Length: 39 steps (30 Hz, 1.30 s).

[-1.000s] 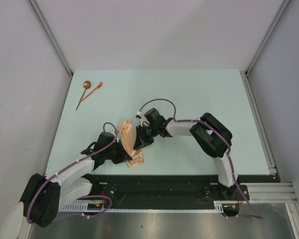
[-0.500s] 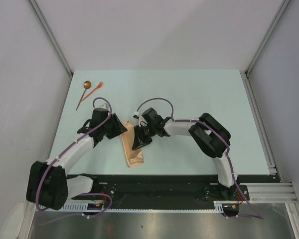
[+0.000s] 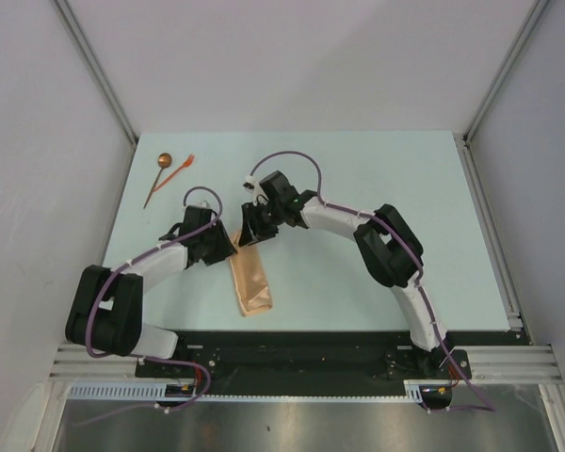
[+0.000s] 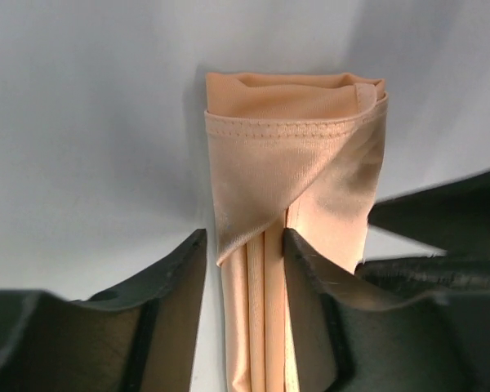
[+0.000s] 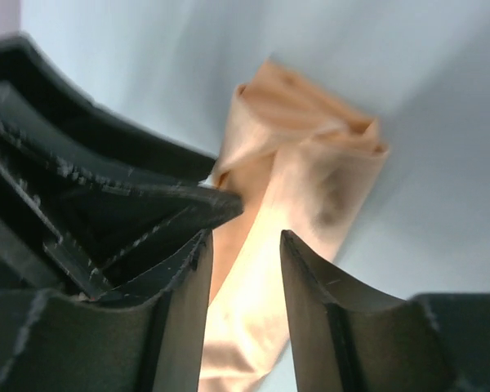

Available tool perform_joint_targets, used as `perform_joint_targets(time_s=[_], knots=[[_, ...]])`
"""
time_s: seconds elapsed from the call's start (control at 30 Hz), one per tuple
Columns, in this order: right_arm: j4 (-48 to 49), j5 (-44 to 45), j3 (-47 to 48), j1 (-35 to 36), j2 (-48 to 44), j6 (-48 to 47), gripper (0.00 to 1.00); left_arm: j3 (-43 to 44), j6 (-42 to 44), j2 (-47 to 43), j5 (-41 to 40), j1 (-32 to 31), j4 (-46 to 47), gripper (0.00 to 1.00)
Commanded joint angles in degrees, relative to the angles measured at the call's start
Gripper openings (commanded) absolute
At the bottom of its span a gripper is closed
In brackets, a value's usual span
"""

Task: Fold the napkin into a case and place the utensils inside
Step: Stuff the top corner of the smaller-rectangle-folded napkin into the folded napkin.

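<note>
Where the pale blue-green bench [image 3: 358, 169] meets the room, plain grey walls [image 3: 292, 56] close it in. Aluminium frame posts [image 3: 94, 66] rise at the far corners, and a black rail [image 3: 301, 348] along the near edge carries both arm bases. Approx. mid-bench, a bit left and toward the near edge, lies the tan-orange cloth napkin, folded into a narrow layered case [image 3: 251, 287] w/ its long axis running roughly near-to-far.

Both tools sit low at its far end, close together. The left tool [image 4: 243, 242] comes in from the left, the right tool [image 5: 245, 242] from the far-right.

In the left wrist view the black fingers [image 4: 171, 286] are spread, the left one beside the strip's left edge, the right one over the cloth. Cloth fills most of the gap and a sliver of bench shows at its left edge, so nothing is pinched. In the right wrist view the fingers are likewise parted w/ the case showing between them, blurred, and no grip can be seen.

The case is flat and smooth w/ a slight sheen. A stitched hem crosses one end, and a flap wraps diagonally over lengthwise pleats.

Well apart, at the far-left corner, a thin dark-handled spoon w/ a round coppery bowl [image 3: 156, 181] and a shorter orange-red plastic fork-like piece [image 3: 181, 168] lie just beside each other, outside the case.
</note>
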Motion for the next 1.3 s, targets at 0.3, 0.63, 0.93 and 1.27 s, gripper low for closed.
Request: perform_joint_targets(time_s=[0.3,0.63,0.93,1.27], knots=[[-14.1,14.0,17.1,2.0,8.9,-7.8,0.43,-3.5,-0.1,0.7,-0.7,0.6,6.3,0.22],[-15.2,16.5,19.2,4.1,11.4,-7.9,0.42,-3.8,-0.5,1.2,1.0,0.6,7.7,0.13],[-17.1,21.0,22.4,5.7,15.0,-8.4,0.37,-4.4,-1.1,1.6,1.9,0.6,8.6,0.11],[-18.6,27.7,23.9,8.4,17.1,-8.9,0.33,-4.7,-1.3,2.0,1.9,0.6,9.1,0.1]])
